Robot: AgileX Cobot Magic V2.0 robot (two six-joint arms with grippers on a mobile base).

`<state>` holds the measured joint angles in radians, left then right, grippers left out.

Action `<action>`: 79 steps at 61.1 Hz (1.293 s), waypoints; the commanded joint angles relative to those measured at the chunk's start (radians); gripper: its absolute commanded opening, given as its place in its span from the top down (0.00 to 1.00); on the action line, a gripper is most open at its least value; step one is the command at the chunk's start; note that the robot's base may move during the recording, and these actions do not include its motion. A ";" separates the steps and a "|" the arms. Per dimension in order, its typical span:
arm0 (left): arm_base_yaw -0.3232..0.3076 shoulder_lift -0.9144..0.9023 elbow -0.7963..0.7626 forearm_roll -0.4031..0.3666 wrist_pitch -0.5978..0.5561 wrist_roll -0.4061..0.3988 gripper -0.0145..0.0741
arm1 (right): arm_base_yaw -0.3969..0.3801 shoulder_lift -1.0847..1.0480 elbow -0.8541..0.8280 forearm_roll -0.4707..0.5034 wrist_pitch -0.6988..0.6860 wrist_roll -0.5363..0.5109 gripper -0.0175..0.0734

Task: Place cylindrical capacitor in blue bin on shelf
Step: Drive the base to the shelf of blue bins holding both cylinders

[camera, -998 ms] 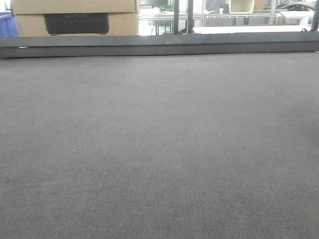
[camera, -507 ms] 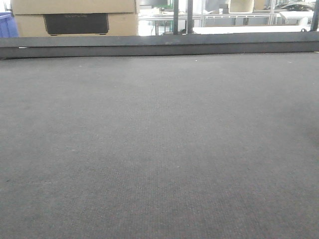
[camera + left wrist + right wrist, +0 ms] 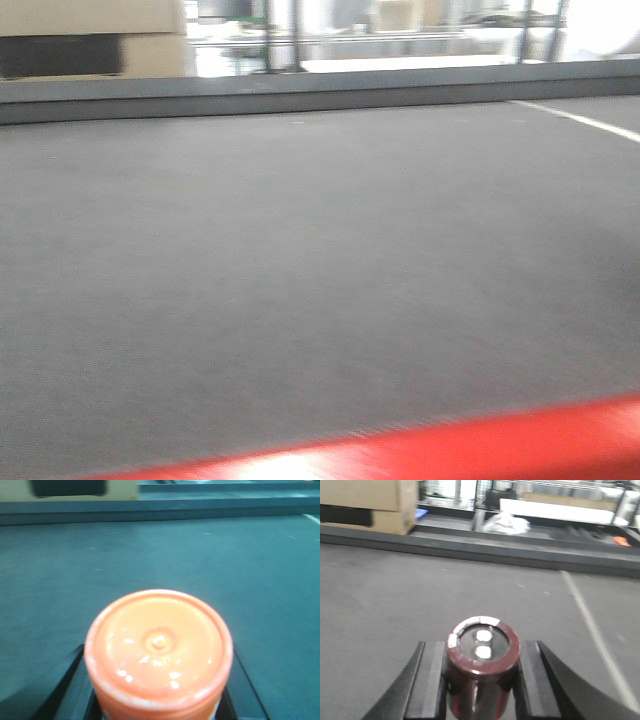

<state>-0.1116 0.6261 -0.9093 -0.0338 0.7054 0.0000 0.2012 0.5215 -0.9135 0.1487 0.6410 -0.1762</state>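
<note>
Up close, right gripper (image 3: 480, 672) clamps the cylindrical capacitor (image 3: 483, 647), base cut off; left gripper (image 3: 159, 702) clasps an orange-capped jar (image 3: 159, 647), body hidden. Front view is blurred.

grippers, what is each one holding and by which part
Right gripper: the capacitor, clamped by its sides. Left gripper: an orange-capped bottle, apparently by its body below the cap.
</note>
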 commanded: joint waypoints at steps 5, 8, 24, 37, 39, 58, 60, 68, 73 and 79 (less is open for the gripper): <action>-0.005 -0.006 -0.004 -0.006 -0.023 0.000 0.96 | 0.002 -0.004 -0.004 -0.004 -0.022 -0.009 0.99; -0.005 -0.006 -0.004 -0.006 -0.023 0.000 0.96 | 0.002 -0.004 -0.004 -0.004 -0.022 -0.009 0.99; -0.005 -0.006 -0.004 -0.006 -0.023 0.000 0.96 | 0.002 -0.004 -0.004 -0.004 -0.022 -0.009 0.99; -0.005 -0.006 -0.004 -0.006 -0.023 0.000 0.96 | 0.002 -0.004 -0.004 -0.004 -0.022 -0.009 0.99; -0.005 -0.006 -0.004 -0.006 -0.023 0.000 0.96 | 0.002 -0.004 -0.004 -0.004 -0.022 -0.009 0.99; -0.005 -0.006 -0.004 -0.006 -0.024 0.000 0.96 | 0.002 -0.004 -0.004 -0.004 -0.022 -0.009 0.99; -0.005 -0.006 -0.004 -0.006 -0.024 0.000 0.96 | 0.002 -0.004 -0.004 -0.004 -0.022 -0.009 0.99; -0.005 -0.006 -0.004 -0.006 -0.024 0.000 0.96 | 0.002 -0.004 -0.004 -0.004 -0.022 -0.009 0.99; -0.005 -0.006 -0.004 -0.006 -0.024 0.000 0.96 | 0.002 -0.004 -0.004 -0.004 -0.022 -0.009 0.99; -0.005 -0.006 -0.004 -0.006 -0.024 0.000 0.96 | 0.002 -0.004 -0.004 -0.004 -0.022 -0.009 0.99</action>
<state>-0.1116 0.6261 -0.9093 -0.0338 0.7054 0.0000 0.2012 0.5215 -0.9135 0.1487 0.6410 -0.1762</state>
